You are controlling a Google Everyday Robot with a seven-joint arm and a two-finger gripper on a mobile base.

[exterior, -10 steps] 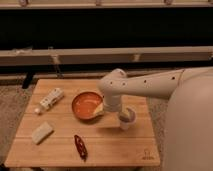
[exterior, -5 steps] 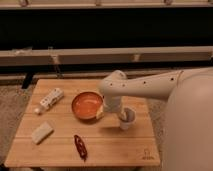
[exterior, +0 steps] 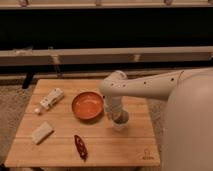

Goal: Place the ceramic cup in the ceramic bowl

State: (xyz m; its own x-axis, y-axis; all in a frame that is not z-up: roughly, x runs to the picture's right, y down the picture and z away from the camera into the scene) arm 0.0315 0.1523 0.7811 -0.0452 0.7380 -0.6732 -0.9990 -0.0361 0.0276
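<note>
The ceramic bowl [exterior: 88, 106] is orange, round and shallow, and sits empty at the middle of the wooden table [exterior: 60, 150]. The ceramic cup [exterior: 120, 123] is small and white. It stands on the table just right of the bowl, close to its rim, and is partly hidden by my gripper. My gripper [exterior: 119, 118] points down from the white arm [exterior: 145, 89] and sits right at the cup's top.
A white bottle-like object [exterior: 50, 99] lies at the table's left rear. A white rectangular block [exterior: 42, 132] lies at the front left. A dark red pepper-like object [exterior: 80, 146] lies near the front edge. Carpet surrounds the table, with a dark shelf behind.
The gripper has settled slightly lower at the cup. The cup has moved slightly left, toward the bowl; the bowl and the other objects have not moved.
</note>
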